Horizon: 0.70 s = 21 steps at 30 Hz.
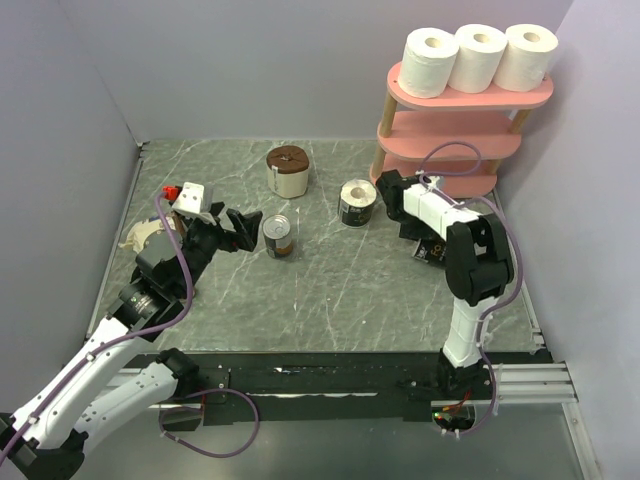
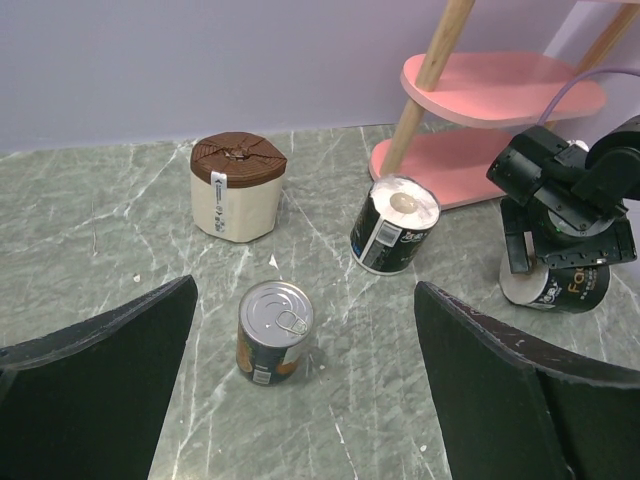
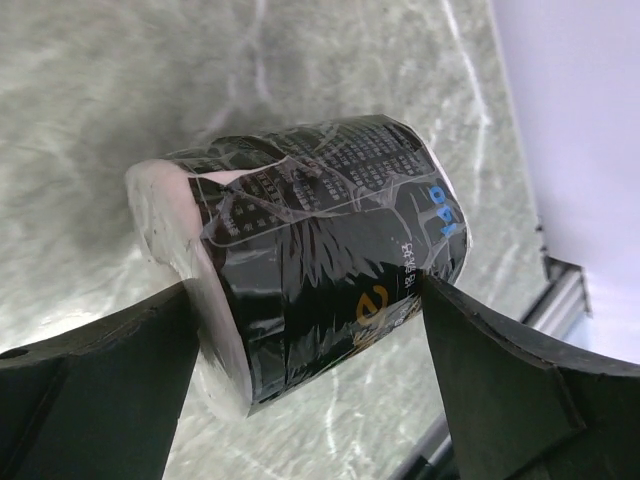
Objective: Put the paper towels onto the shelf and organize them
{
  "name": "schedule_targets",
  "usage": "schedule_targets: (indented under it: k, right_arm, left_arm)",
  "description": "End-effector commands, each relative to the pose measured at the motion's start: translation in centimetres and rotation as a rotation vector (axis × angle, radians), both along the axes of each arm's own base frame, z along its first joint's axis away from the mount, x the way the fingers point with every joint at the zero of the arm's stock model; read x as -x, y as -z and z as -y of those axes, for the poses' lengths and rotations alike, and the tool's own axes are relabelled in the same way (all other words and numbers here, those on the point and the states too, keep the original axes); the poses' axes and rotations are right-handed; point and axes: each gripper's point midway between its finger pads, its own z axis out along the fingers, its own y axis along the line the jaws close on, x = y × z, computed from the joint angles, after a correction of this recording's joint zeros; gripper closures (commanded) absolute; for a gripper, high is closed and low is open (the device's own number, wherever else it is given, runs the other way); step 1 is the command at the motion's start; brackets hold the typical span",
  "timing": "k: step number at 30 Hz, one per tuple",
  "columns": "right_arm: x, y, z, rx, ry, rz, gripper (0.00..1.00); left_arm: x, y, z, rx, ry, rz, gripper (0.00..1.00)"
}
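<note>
Here, the right tool (image 3: 308, 290) straddles a black-printed roll (image 3: 320, 250) — jaws wide, grip uncertain.
Beside it the left tool (image 2: 305, 288) gapes empty; the shelf (image 1: 470, 100) is full on top, so a lower tier suits.

Desk (image 1: 330, 290) is finished in grey-green marble, veined white. Shelf (image 1: 480, 103) boards are painted pink; posts are left pale wood. Three paper towels (image 1: 480, 58) on it are seen plain white. Black-wrapped roll (image 3: 330, 260) is printed with white text, a gold letter and blue digits; its end is seen pinkish-white. Second black-wrapped roll (image 2: 393, 228) is marked with a white barcode patch. Cream roll (image 2: 236, 188) is capped brown, with a white strip. Can (image 2: 274, 332): silver lid, dark label with orange. Walls (image 1: 280, 70) are coloured lavender.
</note>
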Motion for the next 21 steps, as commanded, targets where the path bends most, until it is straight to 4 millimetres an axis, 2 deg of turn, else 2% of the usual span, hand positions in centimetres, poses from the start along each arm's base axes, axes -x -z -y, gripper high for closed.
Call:
schedule_targets:
  k: [1, 5, 6, 8, 9, 10, 12, 14, 16, 17, 19, 20, 21]
  right_arm:
    - [1.1, -0.7, 1.6, 0.102, 0.02, -0.018, 0.07]
    - [0.7, -0.4, 1.5, 0.042, 0.003, 0.024, 0.14]
    - [0.5, -0.3, 1.4, 0.019, -0.004, 0.039, 0.19]
    - [1.2, -0.6, 1.7, -0.03, -0.022, 0.058, 0.22]
    - [0.5, -0.8, 1.6, -0.063, -0.028, 0.11, 0.25]
    - [1.1, -1.3, 2.4, -0.076, -0.026, 0.124, 0.26]
    - [0.5, -1.5, 2.4, -0.16, -0.029, 0.194, 0.28]
    - [1.3, -1.6, 3.6, -0.217, -0.023, 0.238, 0.3]
    - [1.6, -1.5, 3.4, -0.321, -0.037, 0.302, 0.3]
    - [2.0, -1.4, 4.6, -0.35, -0.001, 0.325, 0.3]
    - [2.3, -0.7, 4.4, -0.476, -0.005, 0.382, 0.3]
    - [2.7, -0.5, 5.8, -0.507, 0.043, 0.415, 0.3]
    - [2.7, -1.1, 6.0, -0.535, 0.034, 0.46, 0.3]
  left_arm:
    - [0.1, -1.2, -0.1, 0.031, -0.005, 0.026, 0.04]
    - [0.1, -1.3, -0.2, 0.034, -0.008, 0.03, 0.04]
    - [0.1, -1.3, -0.2, 0.033, -0.008, 0.029, 0.04]
    - [0.1, -1.3, -0.2, 0.031, -0.01, 0.029, 0.04]
    - [0.1, -1.3, -0.2, 0.032, -0.008, 0.031, 0.04]
    - [0.1, -1.4, -0.2, 0.033, -0.01, 0.032, 0.04]
    - [0.1, -1.3, 0.0, 0.031, -0.001, 0.03, 0.04]
    - [0.1, -1.3, 0.0, 0.032, 0.001, 0.028, 0.04]
    - [0.0, -1.3, 0.0, 0.033, -0.002, 0.029, 0.04]
    - [0.1, -1.2, 0.0, 0.031, 0.001, 0.027, 0.04]
    - [0.0, -1.1, 0.0, 0.031, 0.001, 0.025, 0.04]
    - [0.0, -1.1, 0.1, 0.029, 0.004, 0.024, 0.04]
    - [0.0, -1.1, 0.1, 0.031, 0.004, 0.025, 0.04]
